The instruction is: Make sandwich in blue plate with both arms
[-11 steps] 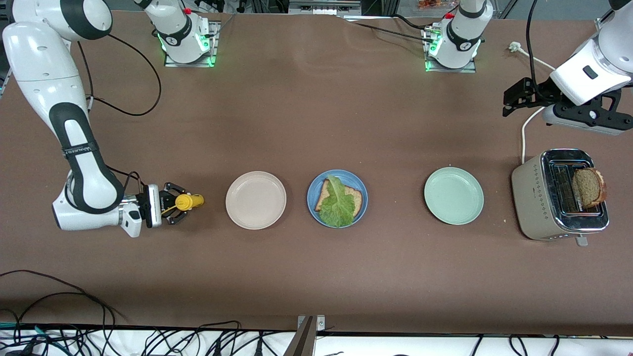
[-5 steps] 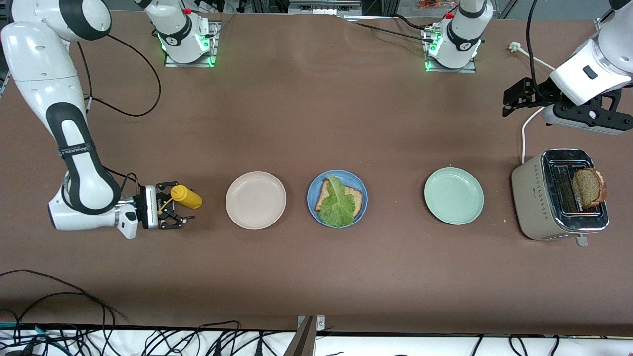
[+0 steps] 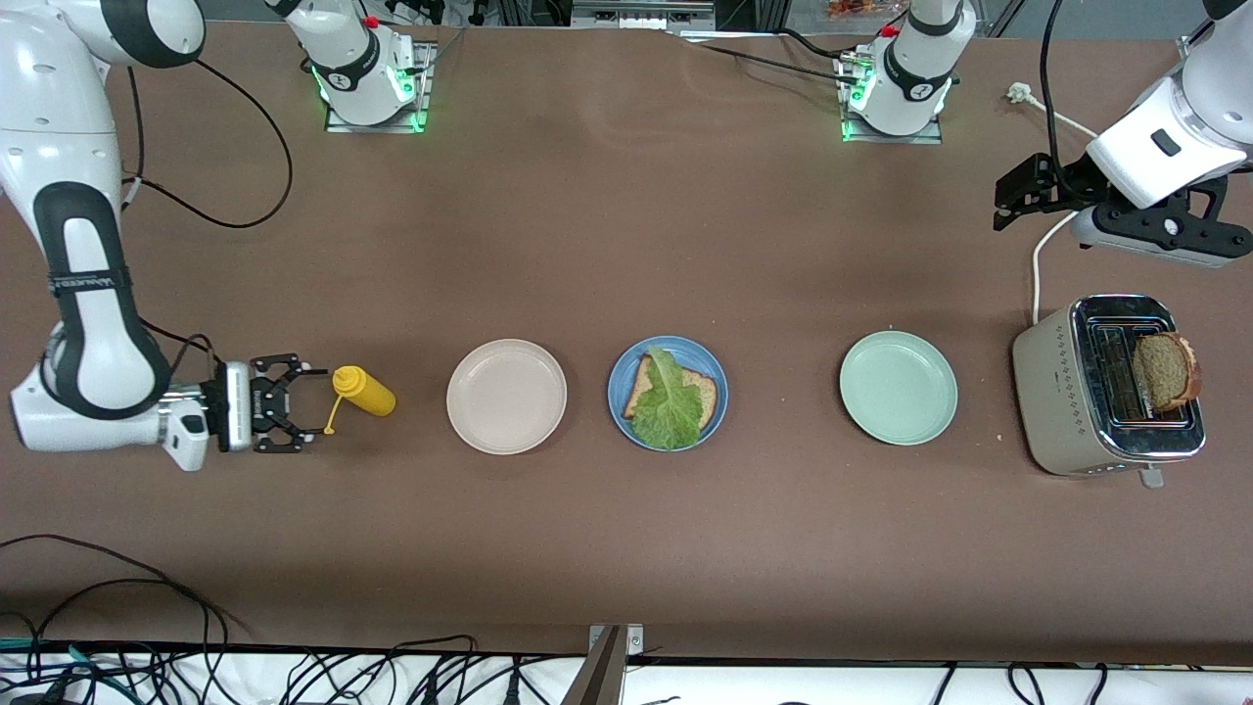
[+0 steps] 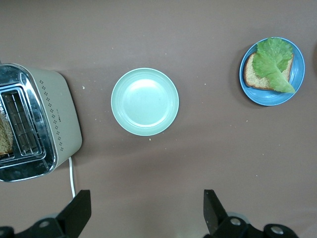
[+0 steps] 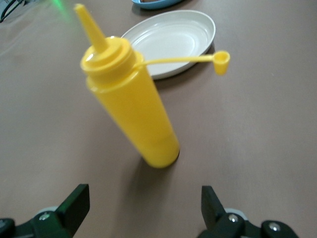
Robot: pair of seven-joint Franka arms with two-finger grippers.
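Brown table: blue plate is the landmark here.
Toaster: toward the left arm's end — bread slice standing in its slot.
Left gripper: waits above the table by the toaster, fingers spread.
Right gripper: fingers spread, empty, just beside the yellow squeeze bottle.
Beige plate: between bottle and blue plate.
Pale green plate: between blue plate and toaster.
Blue plate: holds one bread slice under a lettuce leaf.

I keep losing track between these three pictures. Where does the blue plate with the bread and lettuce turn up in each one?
Front view: the blue plate sits mid-table, between the beige plate and the pale green plate.
Left wrist view: the blue plate is near the top right corner, along from the pale green plate.
Right wrist view: only a sliver of the blue plate shows at the top edge, above the beige plate.
Shared landmark: the blue plate itself.
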